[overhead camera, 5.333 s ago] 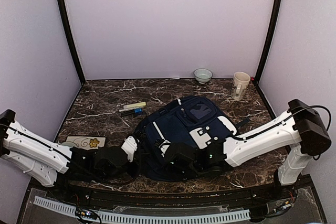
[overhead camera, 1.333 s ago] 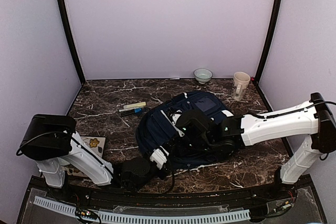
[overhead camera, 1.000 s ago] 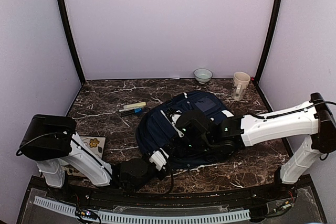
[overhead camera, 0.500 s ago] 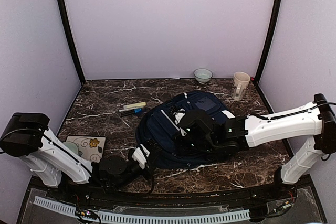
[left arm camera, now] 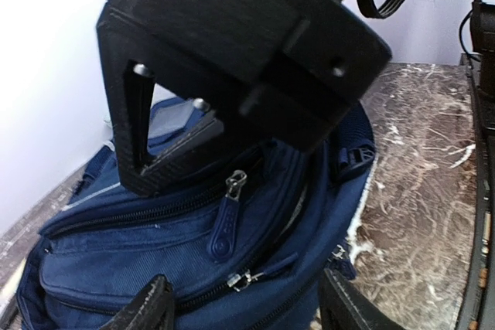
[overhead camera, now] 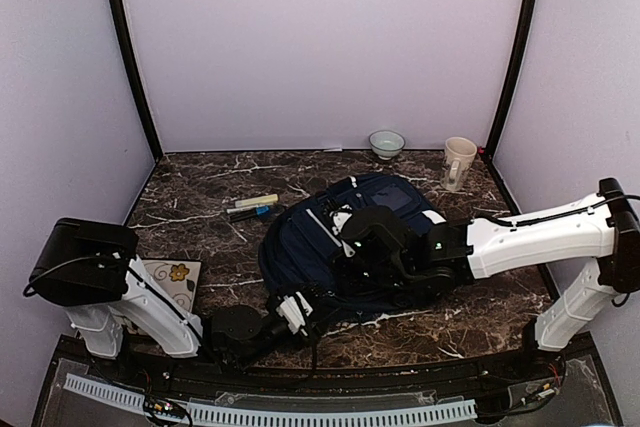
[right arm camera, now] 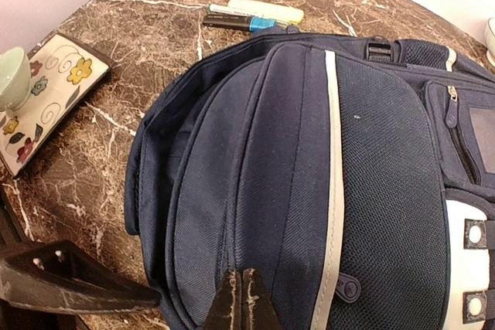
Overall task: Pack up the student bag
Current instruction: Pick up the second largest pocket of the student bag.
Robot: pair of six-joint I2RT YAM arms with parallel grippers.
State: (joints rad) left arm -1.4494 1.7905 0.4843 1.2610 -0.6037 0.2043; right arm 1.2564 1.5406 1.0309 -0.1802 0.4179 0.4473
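The student bag (overhead camera: 390, 199), navy with white stripes, lies flat mid-table. My left gripper (overhead camera: 312, 299) is low at its near edge and open. In the left wrist view the left gripper (left arm camera: 247, 316) has its fingers on either side of a metal zipper slider (left arm camera: 246, 277) on the bag (left arm camera: 116, 268), without touching it. A blue rubber zipper pull (left arm camera: 224, 222) hangs just above. My right gripper (overhead camera: 338, 257) reaches over the bag from the right. In the right wrist view the right gripper (right arm camera: 241, 303) is shut, tips pressed on a seam of the bag (right arm camera: 371, 152).
A yellow highlighter and pens (overhead camera: 252, 207) lie left of the bag, above it in the right wrist view (right arm camera: 255, 15). A flowered tray (overhead camera: 172, 275) with a pale green cup (right arm camera: 11, 75) sits near left. A bowl (overhead camera: 386, 143) and a mug (overhead camera: 459, 162) stand at the back.
My left gripper swung left along the near edge, came back right to the bag's front and opened. The right arm has hardly moved and stays shut.
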